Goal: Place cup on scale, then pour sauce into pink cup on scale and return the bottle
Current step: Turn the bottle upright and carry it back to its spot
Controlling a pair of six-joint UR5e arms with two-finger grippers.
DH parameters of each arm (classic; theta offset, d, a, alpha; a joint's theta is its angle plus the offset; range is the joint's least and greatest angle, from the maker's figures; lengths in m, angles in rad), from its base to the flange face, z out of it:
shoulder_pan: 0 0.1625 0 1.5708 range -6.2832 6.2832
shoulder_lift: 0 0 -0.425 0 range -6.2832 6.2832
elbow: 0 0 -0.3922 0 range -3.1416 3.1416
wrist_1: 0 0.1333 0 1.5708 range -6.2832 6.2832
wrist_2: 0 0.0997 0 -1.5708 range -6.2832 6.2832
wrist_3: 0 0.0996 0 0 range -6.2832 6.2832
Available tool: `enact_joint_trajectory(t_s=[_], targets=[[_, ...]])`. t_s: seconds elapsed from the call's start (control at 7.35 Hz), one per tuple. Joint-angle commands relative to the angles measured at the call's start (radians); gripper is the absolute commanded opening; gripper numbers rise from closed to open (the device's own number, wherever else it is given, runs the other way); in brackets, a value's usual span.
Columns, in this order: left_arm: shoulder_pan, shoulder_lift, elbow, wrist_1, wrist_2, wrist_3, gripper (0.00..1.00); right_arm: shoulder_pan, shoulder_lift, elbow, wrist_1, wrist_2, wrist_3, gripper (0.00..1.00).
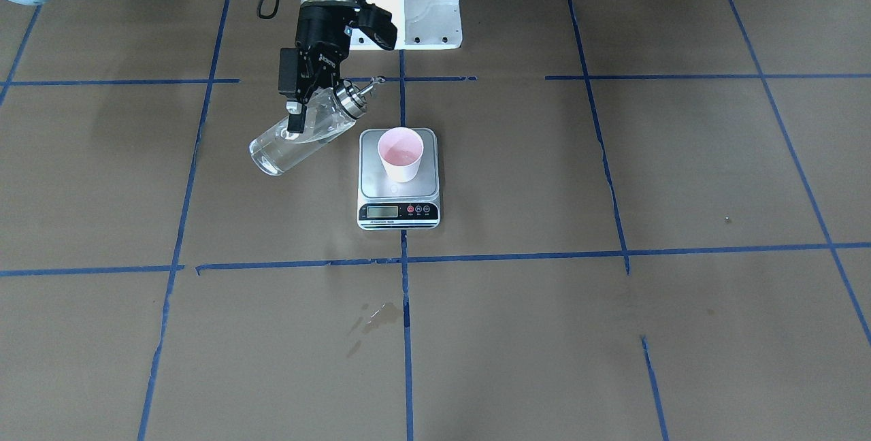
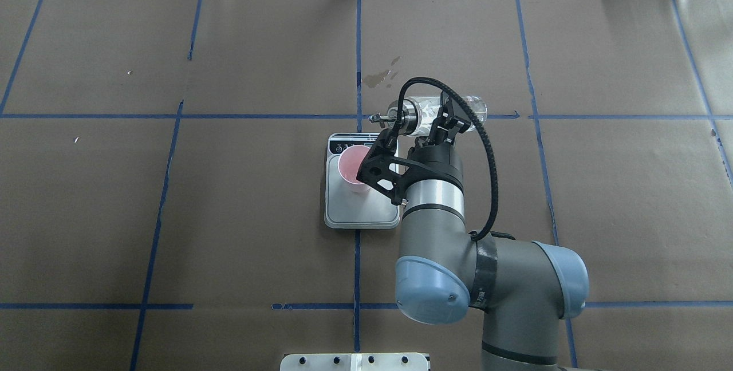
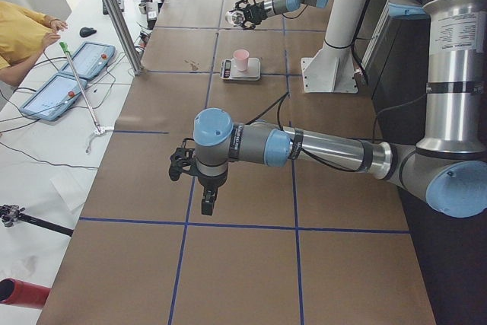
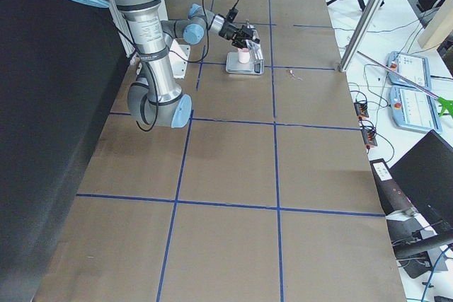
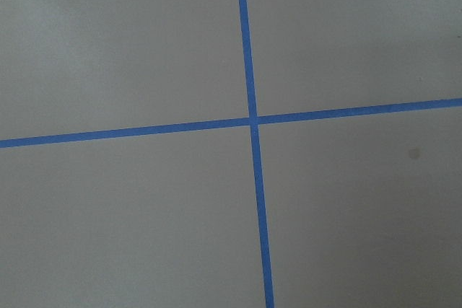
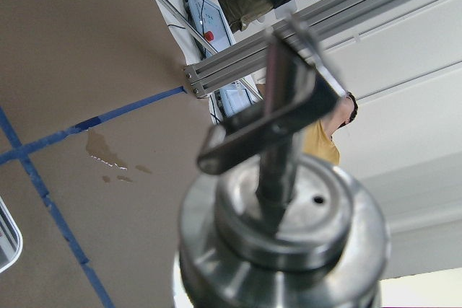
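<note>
Cup (image 1: 400, 154) stands upright on the scale (image 1: 423, 186), about the middle of its platform. The right gripper (image 1: 303, 109) is clamped around the body of the glass bottle (image 1: 275, 152), which is tipped far over and held in the air beside the scale on the robot's right, metal spout (image 1: 368, 88) toward the scale. The left gripper (image 3: 207, 203) hangs well away from the scale; whether its fingers are parted cannot be told. A wet stain (image 1: 375, 315) marks the table beyond the scale's display end.
</note>
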Motion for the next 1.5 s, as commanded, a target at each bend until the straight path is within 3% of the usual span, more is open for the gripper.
enact_joint_trajectory(t_s=[0.0,0.14,0.41,0.68,0.95,1.36], targets=[[0.000,0.000,-0.001,-0.002,0.000,0.000,1.00,0.013,-0.031,0.065,0.055,0.099,0.229,0.00],[0.000,0.000,0.000,-0.002,0.000,0.000,1.00,0.030,-0.034,0.070,0.069,0.194,0.388,0.00],[0.000,0.001,0.005,-0.002,0.001,0.002,1.00,0.048,-0.075,0.073,0.131,0.244,0.450,0.00],[0.000,0.002,0.020,-0.005,0.001,0.006,1.00,0.113,-0.228,0.098,0.376,0.435,0.556,0.00],[0.000,0.002,0.039,-0.006,0.001,0.009,1.00,0.145,-0.365,0.093,0.597,0.504,0.578,0.00],[0.002,0.000,0.034,-0.006,0.001,0.009,1.00,0.145,-0.477,0.064,0.687,0.507,0.792,0.00]])
